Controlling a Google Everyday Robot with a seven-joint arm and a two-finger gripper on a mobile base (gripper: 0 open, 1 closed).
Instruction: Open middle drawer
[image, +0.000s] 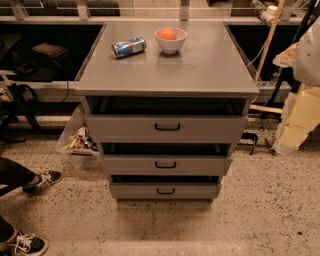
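A grey metal cabinet (165, 75) stands in the middle of the camera view with three drawers stacked in its front. The middle drawer (205, 165) has a wide flat grey front and a small black bar handle (165, 164) at its centre. Its front sits in line with the fronts above and below, with a dark gap over it. The taller top drawer (210, 128) is above it and the narrow bottom drawer (195, 191) is below. My gripper is in view. Its pale white and yellowish shape (305, 100) at the right edge stays apart from the cabinet.
On the cabinet top lie a blue drink can (129, 47) on its side and a white bowl (170, 44) holding an orange fruit. A clear bin (75, 142) sits at the cabinet's left. A person's sneakers (47, 177) are at the left, on speckled floor.
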